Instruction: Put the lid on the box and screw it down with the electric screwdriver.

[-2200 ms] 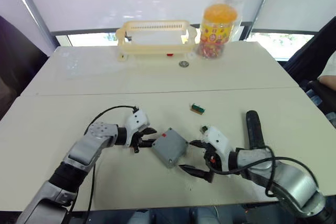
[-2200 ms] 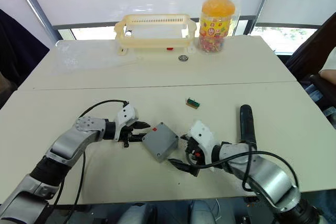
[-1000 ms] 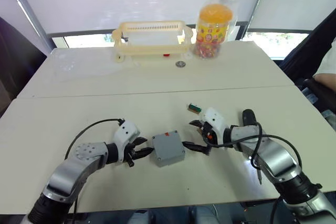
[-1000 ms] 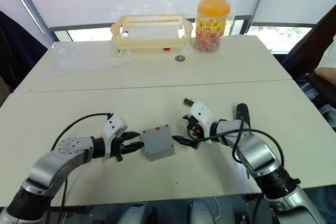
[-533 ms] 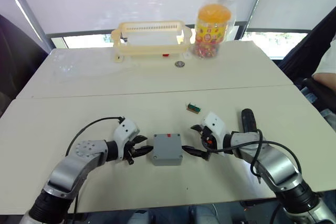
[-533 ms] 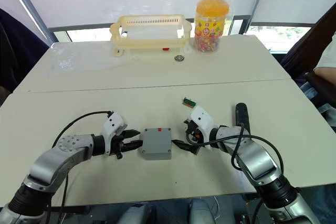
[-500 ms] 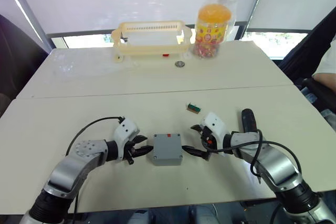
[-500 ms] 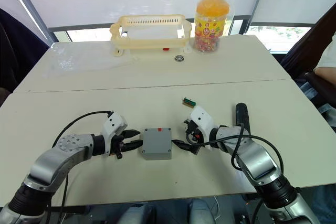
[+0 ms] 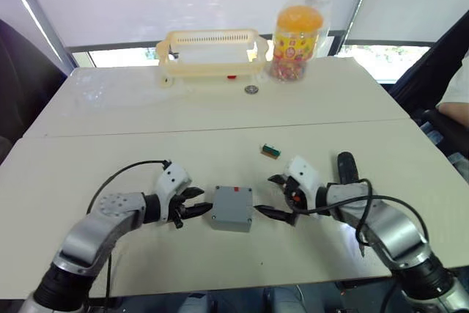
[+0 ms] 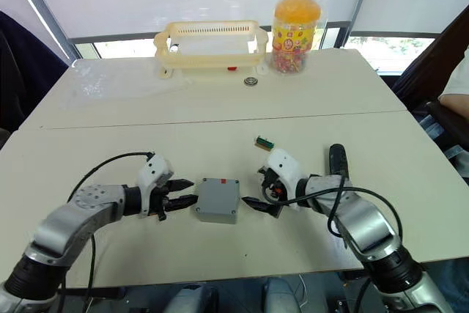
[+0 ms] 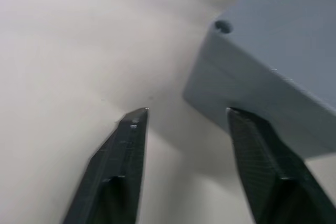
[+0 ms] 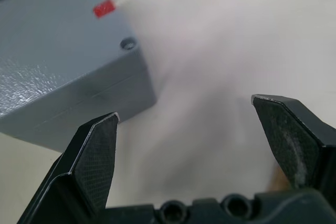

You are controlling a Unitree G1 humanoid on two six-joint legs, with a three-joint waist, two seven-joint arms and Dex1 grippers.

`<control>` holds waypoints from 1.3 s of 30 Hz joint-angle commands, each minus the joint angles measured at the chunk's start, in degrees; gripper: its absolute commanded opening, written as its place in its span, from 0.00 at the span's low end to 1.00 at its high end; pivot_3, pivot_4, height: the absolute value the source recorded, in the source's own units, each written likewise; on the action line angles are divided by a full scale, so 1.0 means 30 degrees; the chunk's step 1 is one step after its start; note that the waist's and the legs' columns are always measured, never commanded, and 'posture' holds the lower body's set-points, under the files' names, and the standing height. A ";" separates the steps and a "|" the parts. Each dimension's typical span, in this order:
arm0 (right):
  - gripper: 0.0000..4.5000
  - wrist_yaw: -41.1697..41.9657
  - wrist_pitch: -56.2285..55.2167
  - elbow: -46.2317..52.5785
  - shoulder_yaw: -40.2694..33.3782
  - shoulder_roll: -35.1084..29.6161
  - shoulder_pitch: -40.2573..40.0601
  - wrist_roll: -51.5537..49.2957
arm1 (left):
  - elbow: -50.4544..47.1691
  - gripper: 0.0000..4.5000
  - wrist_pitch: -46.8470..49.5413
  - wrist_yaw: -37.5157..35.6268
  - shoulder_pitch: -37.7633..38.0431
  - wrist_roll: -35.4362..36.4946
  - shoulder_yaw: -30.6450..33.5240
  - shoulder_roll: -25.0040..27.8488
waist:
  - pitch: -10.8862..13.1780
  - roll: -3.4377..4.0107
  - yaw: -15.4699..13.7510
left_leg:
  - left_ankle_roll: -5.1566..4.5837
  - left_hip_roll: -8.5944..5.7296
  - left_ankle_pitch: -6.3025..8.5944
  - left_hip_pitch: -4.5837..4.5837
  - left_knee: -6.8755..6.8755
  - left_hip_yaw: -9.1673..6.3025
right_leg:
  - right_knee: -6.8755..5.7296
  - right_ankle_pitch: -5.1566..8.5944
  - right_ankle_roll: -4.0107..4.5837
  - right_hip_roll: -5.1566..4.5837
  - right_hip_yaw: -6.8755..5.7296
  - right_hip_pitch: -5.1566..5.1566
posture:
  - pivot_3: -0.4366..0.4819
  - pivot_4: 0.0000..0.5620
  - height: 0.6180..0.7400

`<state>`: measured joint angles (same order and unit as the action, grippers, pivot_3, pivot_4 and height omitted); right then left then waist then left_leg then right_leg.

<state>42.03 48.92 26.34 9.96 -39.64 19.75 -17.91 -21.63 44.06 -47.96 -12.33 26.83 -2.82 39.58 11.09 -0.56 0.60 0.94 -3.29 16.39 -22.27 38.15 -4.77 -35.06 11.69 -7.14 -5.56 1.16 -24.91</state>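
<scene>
— While the box (image 9: 232,209) sits on the near table (image 9: 220,144) between my two pincers, where does each one stand?
— My left gripper (image 9: 196,203) lies low on the tabletop at the box's left side, fingers apart; in its wrist view one finger (image 11: 262,166) touches the box's side wall. My right gripper (image 9: 277,197) faces the box from its right, fingers spread wide, one tip just beside the box wall.

— Is the lid on?
— A flat grey top with a small red mark (image 12: 104,8) and a screw hole (image 12: 127,43) at the corner closes the box; a seam runs round the side.

— And the electric screwdriver (image 10: 337,164)?
— It lies on the table beside my right forearm, untouched.

— Any writing to read?
— On the far table, an orange-lidded jar (image 9: 294,34) carries a colourful label, too small to read. A cream slotted basket (image 9: 212,53) stands beside it. A small green-brown block (image 9: 270,151) lies beyond my right gripper.
</scene>
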 commanded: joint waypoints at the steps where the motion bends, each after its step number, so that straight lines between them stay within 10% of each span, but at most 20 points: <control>1: 1.00 0.0702 0.1645 0.1554 -0.2801 -0.1209 0.0780 -0.1807 | -0.1302 0.92 0.0772 -0.1329 -0.0006 0.1527 0.1358 0.1383 | 0.0000 0.0000 -0.0004 | 0.0000 0.0000 0.0000 0.0000 0.0002 -0.0003 | 0.0002 0.0000 0.0000 0.0001 -0.0002 0.0001 | 0.48 0.27 1.00; 7: 1.00 0.2137 0.9888 0.1160 -0.8332 -0.4330 0.3187 -0.7165 | -0.2037 0.98 0.2291 -0.3509 -0.2784 0.3854 0.1680 0.3628 | 0.0005 -0.0006 -0.0139 | -0.0004 0.0000 0.0000 -0.0006 0.0009 -0.0012 | 0.0007 0.0003 0.0006 0.0002 -0.0016 0.0019 | 0.48 0.27 1.00; 19: 1.00 0.0491 1.4527 -0.7261 -0.4136 -1.2912 0.4829 -0.9575 | -0.2992 0.98 0.1451 -0.4827 -0.7246 0.4062 -0.1194 0.3082 | 0.0007 -0.0009 0.0052 | -0.0014 0.0006 0.0006 -0.0010 0.0012 0.0113 | 0.0020 0.0034 0.0057 -0.0004 -0.0002 0.0014 | 0.48 0.27 1.00; 39: 1.00 -1.0285 1.4527 -1.2967 0.2609 -1.0907 0.9005 -2.0179 | -0.5744 0.98 0.1822 -0.1896 -0.4657 0.3543 -0.2352 0.2471 | 0.0015 -0.0012 0.0040 | -0.0024 0.0009 0.0010 -0.0024 0.0017 0.0129 | 0.0019 0.0012 0.0011 0.0012 0.0026 -0.0009 | 0.48 0.27 1.00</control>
<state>13.52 92.16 -12.12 17.96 -72.63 45.43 -76.07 -37.37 50.18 -54.39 -26.87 38.22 -10.32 46.28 11.13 -0.60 0.72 0.87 -3.26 16.42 -22.34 38.21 -4.39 -35.01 11.73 -7.11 -5.51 1.24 -24.94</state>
